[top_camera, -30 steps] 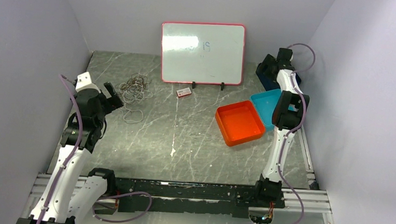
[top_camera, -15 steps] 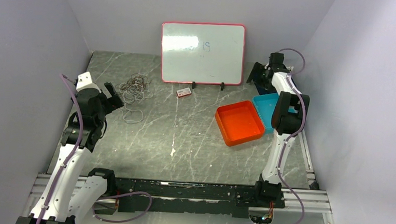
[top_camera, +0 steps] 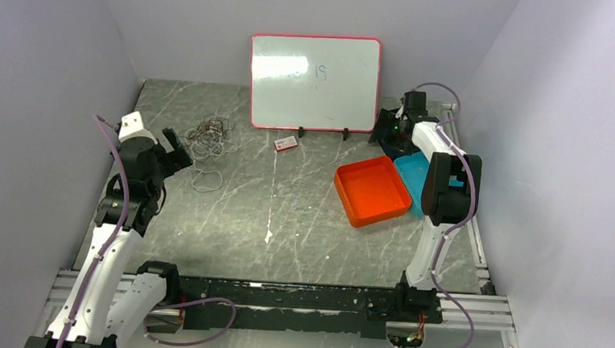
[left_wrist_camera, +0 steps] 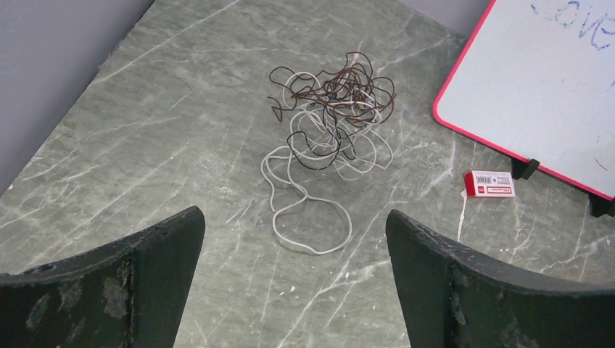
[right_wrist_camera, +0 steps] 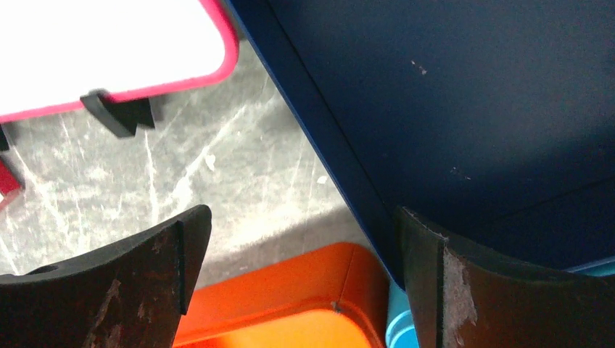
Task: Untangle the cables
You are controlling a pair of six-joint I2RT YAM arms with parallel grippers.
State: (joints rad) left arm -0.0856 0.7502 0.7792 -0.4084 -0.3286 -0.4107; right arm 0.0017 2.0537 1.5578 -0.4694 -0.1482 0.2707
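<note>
cables [left_wrist_camera: 330, 123]: a loose tangle of thin white, black and dark brown wires on the grey marbled table [top_camera: 286, 213], off the lower left corner of the whiteboard [top_camera: 314, 82]; one white loop trails out of the clump, away from the whiteboard.
left gripper [left_wrist_camera: 290, 230]: jaws wide apart with nothing between them, raised above the table on the side of the cables away from the whiteboard (the tangle sits ahead of the gap, roughly centred between the two fingers, touching neither); the trailing white loop lies nearest the gap.
right gripper [top_camera: 388, 127]: jaws wide apart and empty, at the whiteboard's lower right corner, well apart from the cables.
trays: a dark blue tray [right_wrist_camera: 471, 109] fills much of the right wrist view; an orange tray [top_camera: 372, 190] and a light blue tray [top_camera: 413, 172] sit side by side, nearer than the whiteboard's right end.
red-and-white box [left_wrist_camera: 489, 183]: small, flat on the table just in front of the whiteboard's lower edge, between the cables and the whiteboard's feet.
</note>
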